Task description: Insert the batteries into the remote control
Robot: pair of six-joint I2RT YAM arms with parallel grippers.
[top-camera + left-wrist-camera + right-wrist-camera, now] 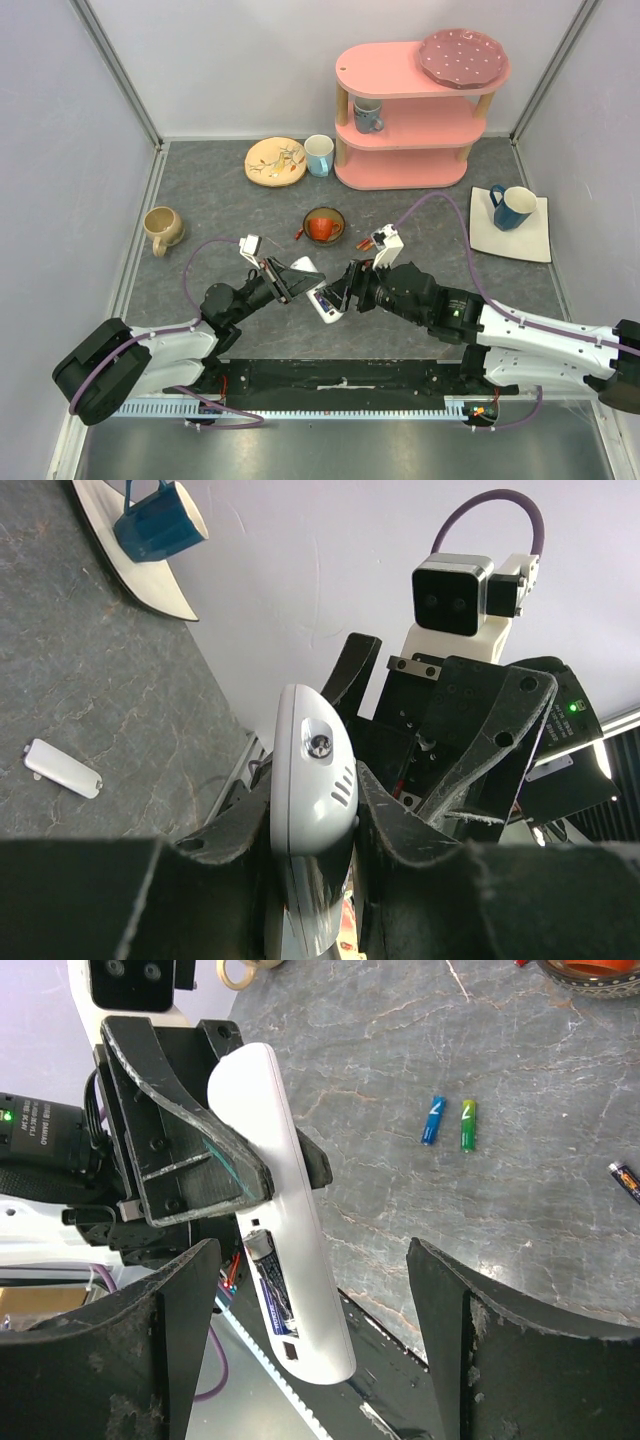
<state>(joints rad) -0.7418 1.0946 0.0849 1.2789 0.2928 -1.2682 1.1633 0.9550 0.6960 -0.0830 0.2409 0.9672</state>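
The left gripper (225,1160) is clamped across the upper half of the remote control (290,1210), holding it clear of the table (400,1060). The remote's long axis slants down from those fingers to a free end that sits between the wide-apart, untouching jaws of the right gripper (315,1255). It is slim and white, and its open compartment holds one dark battery (268,1280) and one blue-purple one.

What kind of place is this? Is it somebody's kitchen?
Probably a robot lab's test booth, not a kitchen. Plain walls box in one grey table, a left arm and right arm are bolted to its edge, and the pink shelf looks like a prop.
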